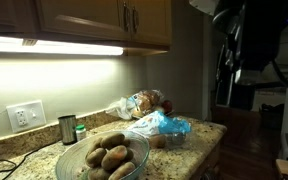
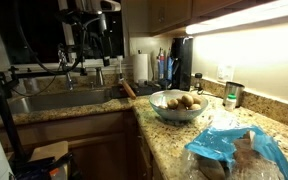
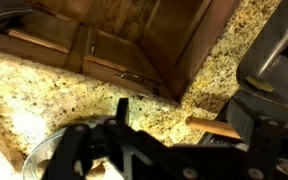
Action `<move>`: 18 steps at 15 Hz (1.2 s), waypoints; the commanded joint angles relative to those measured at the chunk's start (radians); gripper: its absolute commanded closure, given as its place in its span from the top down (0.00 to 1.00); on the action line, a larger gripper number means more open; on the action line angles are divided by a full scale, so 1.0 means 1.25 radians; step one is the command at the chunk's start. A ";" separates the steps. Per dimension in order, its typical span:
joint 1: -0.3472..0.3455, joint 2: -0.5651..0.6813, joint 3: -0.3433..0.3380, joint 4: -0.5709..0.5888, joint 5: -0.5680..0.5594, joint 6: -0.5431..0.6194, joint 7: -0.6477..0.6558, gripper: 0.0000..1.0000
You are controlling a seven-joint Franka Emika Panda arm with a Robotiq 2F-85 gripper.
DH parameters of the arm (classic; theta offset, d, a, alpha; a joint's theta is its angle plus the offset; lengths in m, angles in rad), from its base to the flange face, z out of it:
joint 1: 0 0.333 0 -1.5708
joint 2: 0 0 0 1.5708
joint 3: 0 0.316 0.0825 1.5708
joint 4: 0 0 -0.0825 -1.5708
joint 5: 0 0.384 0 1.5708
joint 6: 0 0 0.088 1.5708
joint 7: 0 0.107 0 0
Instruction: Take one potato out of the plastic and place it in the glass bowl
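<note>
The granite surface [image 1: 199,135] runs along the wall under wood cabinets [image 1: 104,20], and in an exterior view it turns a corner beside the sink [image 2: 54,100]. The Panda arm [image 2: 84,25] stands high at 11 o'clock in that view, above the sink and well apart from the bowl. My wrist view looks down on the surface's edge, with the end effector [image 3: 124,145] only a dark mass at 6 o'clock; it stands fully open and has hold of nothing. The blue plastic bag [image 2: 239,150] lies crumpled at 5 o'clock, with brown lumps showing through it. The glass bowl [image 1: 134,165] sits near it, at 6 o'clock in an exterior view, with several potatoes [image 1: 104,155] in it. A metal cup [image 1: 67,128] stands at 9 o'clock, by the wall.
</note>
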 commanded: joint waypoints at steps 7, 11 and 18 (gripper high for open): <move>-0.064 -0.024 0.005 -0.019 -0.027 0.032 0.025 1.00; -0.113 -0.040 0.001 -0.027 -0.052 0.059 0.042 1.00; -0.236 -0.093 0.028 -0.051 -0.166 0.102 0.193 1.00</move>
